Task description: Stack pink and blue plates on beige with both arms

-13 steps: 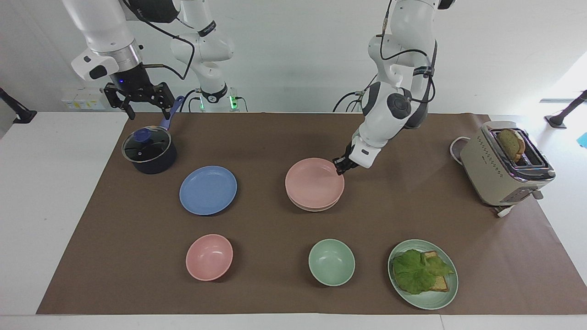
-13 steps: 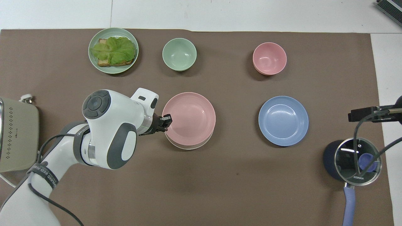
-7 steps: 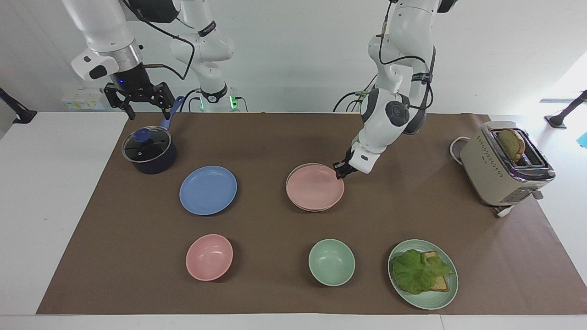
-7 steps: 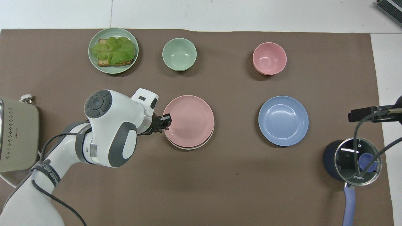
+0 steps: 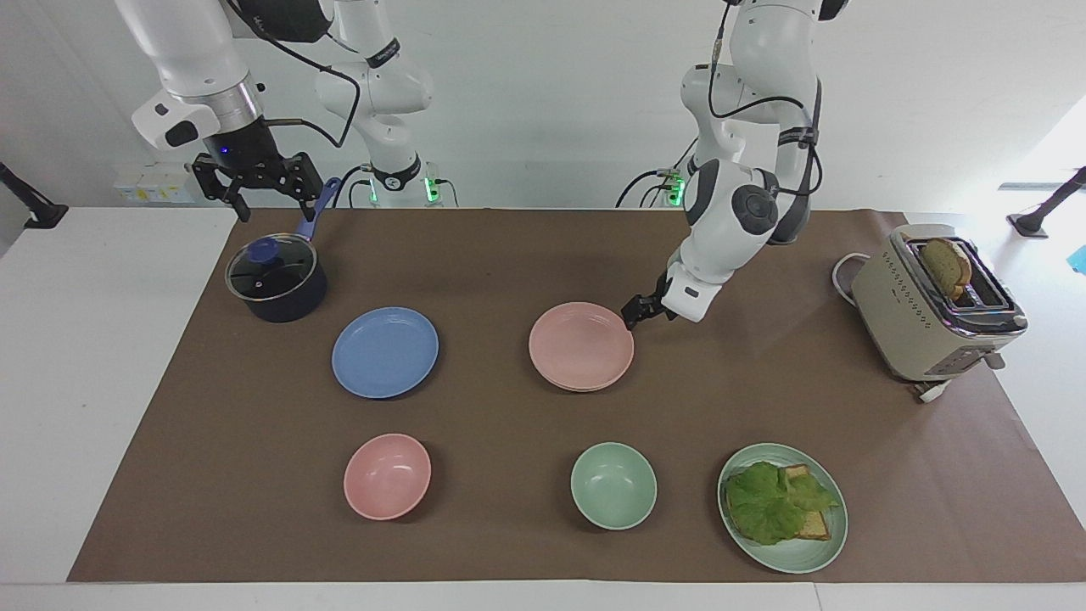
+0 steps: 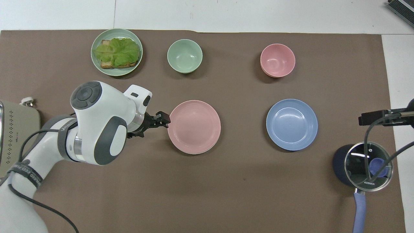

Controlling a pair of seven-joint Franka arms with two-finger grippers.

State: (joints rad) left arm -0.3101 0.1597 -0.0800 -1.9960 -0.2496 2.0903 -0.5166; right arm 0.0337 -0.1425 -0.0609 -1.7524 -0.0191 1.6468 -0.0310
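Pink plate (image 5: 581, 345) down flat on the beige plate (image 5: 585, 388) at mid-desk — only a thin cream sliver of beige rim peeking out along the edge farther from the robots. Left pincer (image 5: 638, 315) low, just beside the pink plate's rim toward the left arm's end of the desk, fingers parted, gripping nothing; whether a tip grazes the rim, impossible to say. Seen from overhead, left pincer (image 6: 161, 118) right at the plate's edge, off the plate itself. Blue plate (image 5: 385, 351) alone on the brown mat (image 5: 509, 255), well apart from the stack, toward the right arm's end. Right pincer (image 5: 259, 182) up in the air over the dark lidded saucepan (image 5: 276, 278) — fingers spread wide, empty, waiting. Farther from the robots: pink bowl (image 5: 387, 476), green bowl (image 5: 613, 485), pale green plate (image 5: 810, 556) carrying lettuce and toast. Beige toaster (image 5: 925, 310) at the left arm's end of the desk, a slice standing up in its slot.
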